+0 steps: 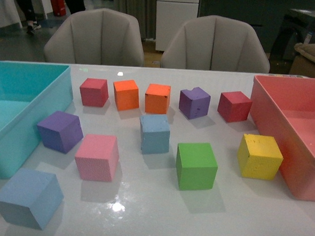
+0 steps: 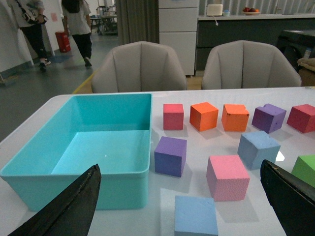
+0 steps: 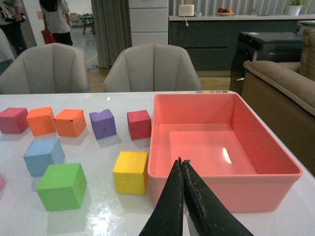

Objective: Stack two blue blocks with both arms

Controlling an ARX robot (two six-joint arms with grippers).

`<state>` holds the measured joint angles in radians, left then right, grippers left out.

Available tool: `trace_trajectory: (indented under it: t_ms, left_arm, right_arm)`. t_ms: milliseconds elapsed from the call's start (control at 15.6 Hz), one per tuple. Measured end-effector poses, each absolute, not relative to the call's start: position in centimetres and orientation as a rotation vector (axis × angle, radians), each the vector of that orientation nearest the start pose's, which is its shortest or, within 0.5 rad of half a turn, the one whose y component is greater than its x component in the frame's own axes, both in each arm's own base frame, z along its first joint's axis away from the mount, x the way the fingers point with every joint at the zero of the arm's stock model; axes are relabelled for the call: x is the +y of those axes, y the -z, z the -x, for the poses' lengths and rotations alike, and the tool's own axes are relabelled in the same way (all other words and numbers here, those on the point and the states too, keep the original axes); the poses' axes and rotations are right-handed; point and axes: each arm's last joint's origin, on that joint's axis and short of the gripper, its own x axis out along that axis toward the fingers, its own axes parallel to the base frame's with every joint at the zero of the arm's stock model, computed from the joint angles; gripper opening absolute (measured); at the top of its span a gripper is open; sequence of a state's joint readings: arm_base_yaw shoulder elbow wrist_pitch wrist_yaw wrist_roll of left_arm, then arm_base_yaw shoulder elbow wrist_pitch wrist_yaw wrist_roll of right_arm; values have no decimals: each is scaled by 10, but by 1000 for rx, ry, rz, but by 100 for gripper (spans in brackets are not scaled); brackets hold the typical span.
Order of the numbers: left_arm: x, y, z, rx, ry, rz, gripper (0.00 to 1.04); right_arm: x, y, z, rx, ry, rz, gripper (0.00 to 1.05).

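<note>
Left gripper (image 2: 179,167): jaws wide, empty. Right gripper (image 3: 180,164): pinched closed on nothing. Neither arm appears in the front view.

Near blue block (image 1: 28,197) sits front-left on the table, close to the teal bin (image 1: 5,157). Far blue block (image 1: 154,134) sits mid-table, between the pink cube (image 1: 96,157) and the green cube (image 1: 196,166).

Risks:
- If the right gripper goes in closed, it shoves the block rather than grasping it.
- A finger may clip the close neighbours.
- Foam may squash or twist in the grip, so an off-centre release topples the stack.
</note>
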<state>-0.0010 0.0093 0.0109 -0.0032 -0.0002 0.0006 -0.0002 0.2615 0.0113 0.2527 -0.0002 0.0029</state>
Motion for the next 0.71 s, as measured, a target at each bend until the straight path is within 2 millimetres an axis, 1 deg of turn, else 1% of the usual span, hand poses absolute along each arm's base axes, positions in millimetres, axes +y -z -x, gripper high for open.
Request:
trace_trajectory:
  t_ms: [321,385,449,705]
  left_arm:
    - [0,-166,-98,1,1,-1,98]
    - [0,-166,-98,1,1,-1,98]
    - [0,-166,-98,1,0,-1,98]
    - [0,-166,-98,1,1,-1,98]
  right_arm:
    - [0,-170,-108,-12,0,-3,2]
    - [0,-164,-103,35,0,-3,2]
    - [0,-165,-98,14,0,-3,2]
    - [0,-167,-97,-4,0,-3,2]
